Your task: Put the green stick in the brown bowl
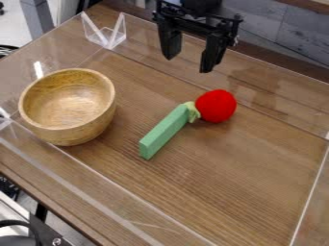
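Hovering empty above the table (257, 187), pincer (186, 58) spread wide, green stick (164, 133) lying below

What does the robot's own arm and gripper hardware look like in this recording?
The gripper is black, with a wide horizontal body and slim black fingers pointing down from its two sides. The arm above it is also black and mostly cropped by the top edge. Small lighter specks show on the body, too blurred to identify as screws or markings. No cable can be made out on it.
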